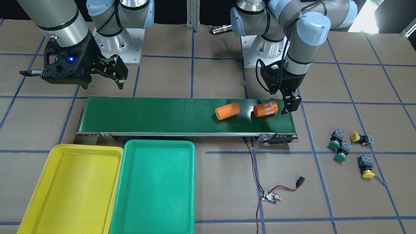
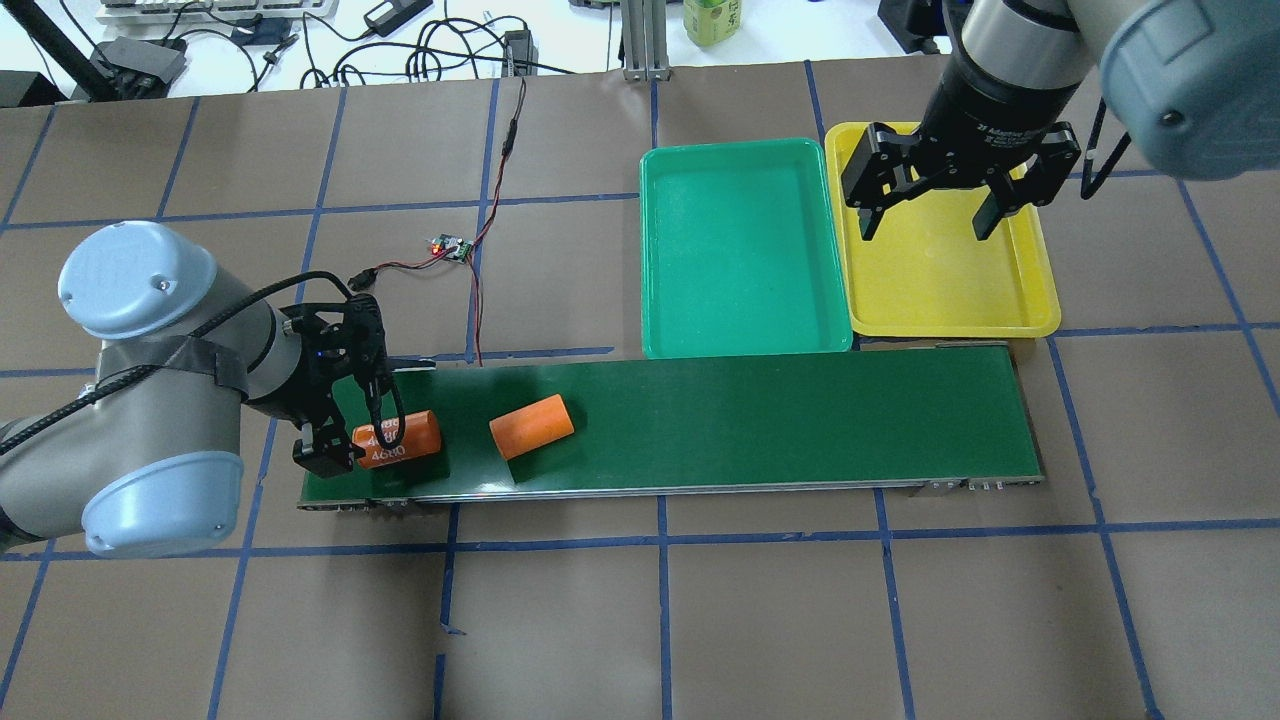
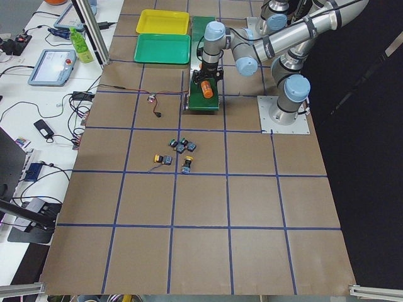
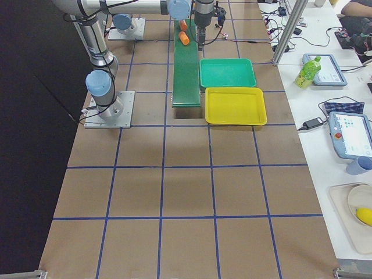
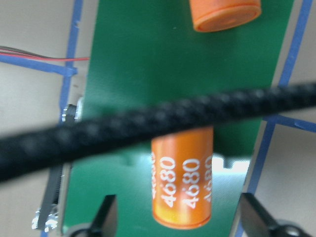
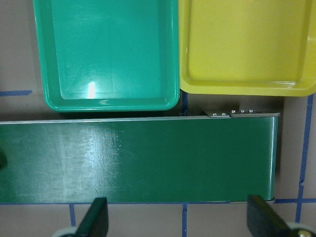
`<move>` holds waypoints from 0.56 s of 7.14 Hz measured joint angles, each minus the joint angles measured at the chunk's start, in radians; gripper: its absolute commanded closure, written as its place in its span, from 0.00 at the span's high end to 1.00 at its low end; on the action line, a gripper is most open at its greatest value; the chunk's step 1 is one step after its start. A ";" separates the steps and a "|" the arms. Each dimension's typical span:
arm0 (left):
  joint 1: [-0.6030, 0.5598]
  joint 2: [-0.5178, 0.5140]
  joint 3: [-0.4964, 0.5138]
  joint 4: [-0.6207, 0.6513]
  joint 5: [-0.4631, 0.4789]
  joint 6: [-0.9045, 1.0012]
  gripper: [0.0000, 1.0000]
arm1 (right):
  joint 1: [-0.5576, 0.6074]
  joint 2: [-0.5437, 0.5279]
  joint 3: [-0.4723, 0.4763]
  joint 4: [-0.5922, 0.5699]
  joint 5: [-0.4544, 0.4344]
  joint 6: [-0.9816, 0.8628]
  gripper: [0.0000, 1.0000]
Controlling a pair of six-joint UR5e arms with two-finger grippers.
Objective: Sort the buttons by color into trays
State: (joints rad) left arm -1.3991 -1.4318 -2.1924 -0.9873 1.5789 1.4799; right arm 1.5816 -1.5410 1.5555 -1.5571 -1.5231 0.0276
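Brown desk [image 1: 208, 78]: buttons [image 1: 334, 145] lie beyond the end of the conveyor belt [image 1: 162, 113], where my open left gripper [image 5: 178, 217] hovers above and just past an orange cylinder [image 5: 182, 182]. Right gripper [image 2: 927, 228] hangs open by its other end; closing the left now wouldn't grab the cylinder.

Left wrist view: blurred black cable [image 5: 148, 128] crosses frame, hides top of printed orange cylinder [image 5: 181, 187]; second cylinder [image 5: 224, 12] cut by top edge; left gripper [image 5: 180, 217] fingertips cut by bottom edge. Right wrist view: right gripper [image 6: 181, 219] fingertips cut likewise — green tray [image 6: 106, 54], yellow tray [image 6: 247, 44] cut by top edge. Front view: both trays run off bottom edge. Left-side view: buttons [image 3: 180, 146] too small — cap shapes, bodies unclear.
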 measured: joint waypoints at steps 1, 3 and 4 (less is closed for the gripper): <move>0.049 -0.002 0.036 -0.026 0.001 -0.008 1.00 | 0.000 0.000 0.000 0.000 0.000 0.000 1.00; 0.259 -0.052 0.105 -0.050 -0.008 -0.028 1.00 | 0.000 0.000 0.000 -0.001 0.000 0.000 1.00; 0.361 -0.104 0.133 -0.048 -0.012 -0.032 1.00 | 0.000 0.000 0.000 0.000 0.000 0.000 1.00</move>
State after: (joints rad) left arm -1.0383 -1.5353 -2.0590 -1.0352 1.5667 1.4475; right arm 1.5817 -1.5407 1.5555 -1.5574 -1.5232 0.0276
